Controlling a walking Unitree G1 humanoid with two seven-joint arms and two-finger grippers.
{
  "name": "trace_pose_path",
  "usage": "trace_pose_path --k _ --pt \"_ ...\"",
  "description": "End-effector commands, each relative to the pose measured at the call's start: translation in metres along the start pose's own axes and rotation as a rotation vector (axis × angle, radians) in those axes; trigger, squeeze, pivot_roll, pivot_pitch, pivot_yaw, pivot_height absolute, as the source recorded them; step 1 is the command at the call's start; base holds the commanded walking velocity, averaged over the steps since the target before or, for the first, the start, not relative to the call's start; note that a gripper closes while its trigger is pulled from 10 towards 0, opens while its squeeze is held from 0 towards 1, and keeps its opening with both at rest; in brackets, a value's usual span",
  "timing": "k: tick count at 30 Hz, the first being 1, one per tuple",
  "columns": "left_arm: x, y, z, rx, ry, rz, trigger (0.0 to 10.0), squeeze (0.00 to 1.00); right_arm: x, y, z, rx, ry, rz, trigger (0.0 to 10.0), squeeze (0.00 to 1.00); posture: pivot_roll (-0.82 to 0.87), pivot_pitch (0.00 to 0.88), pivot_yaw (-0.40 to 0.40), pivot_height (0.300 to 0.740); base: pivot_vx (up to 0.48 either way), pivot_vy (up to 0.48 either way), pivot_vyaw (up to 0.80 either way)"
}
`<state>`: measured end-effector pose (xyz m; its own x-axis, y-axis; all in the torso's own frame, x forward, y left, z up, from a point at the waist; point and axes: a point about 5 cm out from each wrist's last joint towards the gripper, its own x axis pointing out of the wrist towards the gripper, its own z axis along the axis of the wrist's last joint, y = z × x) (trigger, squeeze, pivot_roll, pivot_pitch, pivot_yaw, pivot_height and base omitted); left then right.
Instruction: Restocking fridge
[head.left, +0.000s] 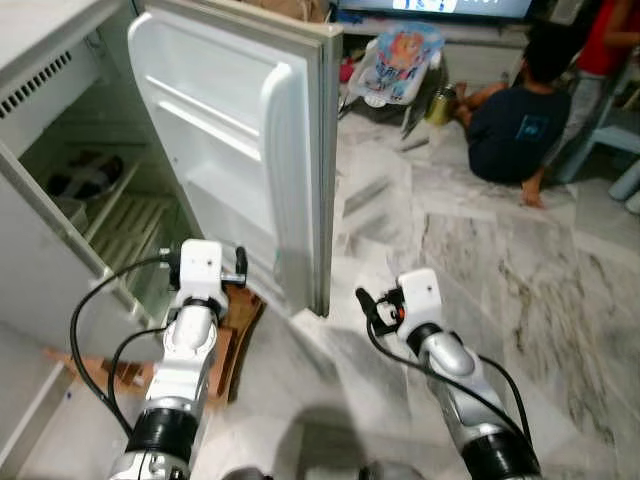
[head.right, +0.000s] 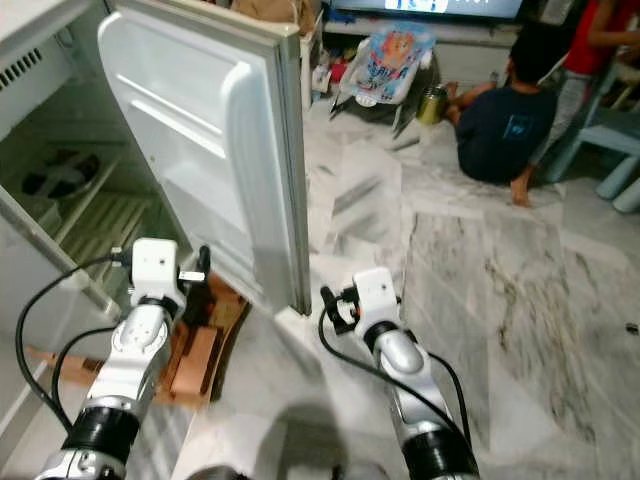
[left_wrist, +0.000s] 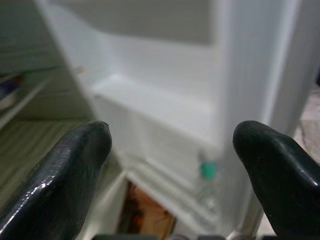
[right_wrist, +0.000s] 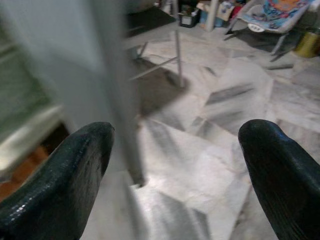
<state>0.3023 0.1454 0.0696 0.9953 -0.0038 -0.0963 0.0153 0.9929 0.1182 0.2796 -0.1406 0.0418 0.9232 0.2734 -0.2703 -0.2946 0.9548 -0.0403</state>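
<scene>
Left silver arm with white wrist block (head.left: 199, 268): nearest the lens, raised in front of the lower opening of the fridge, black cables looping to its side.
Left gripper (left_wrist: 172, 150): two long black fingers (left_wrist: 65, 172) spread wide with nothing between them; aimed at the inner face of the door, apart from it.
Right silver arm with white wrist block (head.left: 420, 296): raised over the floor, just past the free edge of the door.
Right gripper (right_wrist: 177, 160): black fingertips (right_wrist: 280, 165) set wide apart, nothing held; door edge blurred ahead of one finger, bare floor ahead of the other.
White fridge cabinet (head.left: 40, 250): on the robot's left, open; pale wire shelves (head.left: 125, 215) inside, a dark item (head.left: 85, 175) on an upper shelf (too dim to identify).
White moulded fridge door (head.left: 235, 140): swung fully open, inner side facing the robot, ribbed ledges across it.
Small green-capped item (left_wrist: 208, 170): low on the door's inner side, blurred, nature unclear.
Brown cardboard piece (head.left: 225, 345): on the floor at the foot of the fridge, beside the left arm.
Grey-veined white marble floor (head.left: 480, 260): stretching from the fridge to the far wall.
Seated person in a dark shirt (head.left: 520, 125): on the floor, well apart from the robot, back turned.
Colourful baby bouncer seat (head.left: 400, 60): near the far wall, beside a green-gold tin (head.left: 440, 105).
</scene>
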Motion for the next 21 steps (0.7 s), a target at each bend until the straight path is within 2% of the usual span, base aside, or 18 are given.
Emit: trace_pose_path --k 1,13,19,21 --pt "0.001 -0.007 0.003 0.009 -0.012 -0.024 10.0 0.0 -0.001 -0.004 -0.002 -0.003 0.01 -0.016 10.0 0.0 -0.05 0.043 0.009 0.74 0.48 0.0 0.0" --pt "0.003 -0.021 0.004 0.019 -0.009 -0.073 10.0 0.0 0.001 -0.004 -0.003 -0.006 0.012 -0.021 10.0 0.0 -0.05 0.036 0.011 0.74 0.474 0.0 0.0" --pt "0.012 -0.037 0.017 0.024 -0.042 -0.129 10.0 0.0 0.001 -0.004 -0.003 -0.006 0.011 -0.024 10.0 0.0 -0.05 0.035 0.011 0.74 0.472 0.0 0.0" --pt "0.016 -0.052 0.025 0.028 -0.062 -0.175 10.0 0.0 0.001 -0.003 -0.003 -0.006 0.01 -0.025 10.0 0.0 -0.05 0.034 0.014 0.74 0.467 0.0 0.0"
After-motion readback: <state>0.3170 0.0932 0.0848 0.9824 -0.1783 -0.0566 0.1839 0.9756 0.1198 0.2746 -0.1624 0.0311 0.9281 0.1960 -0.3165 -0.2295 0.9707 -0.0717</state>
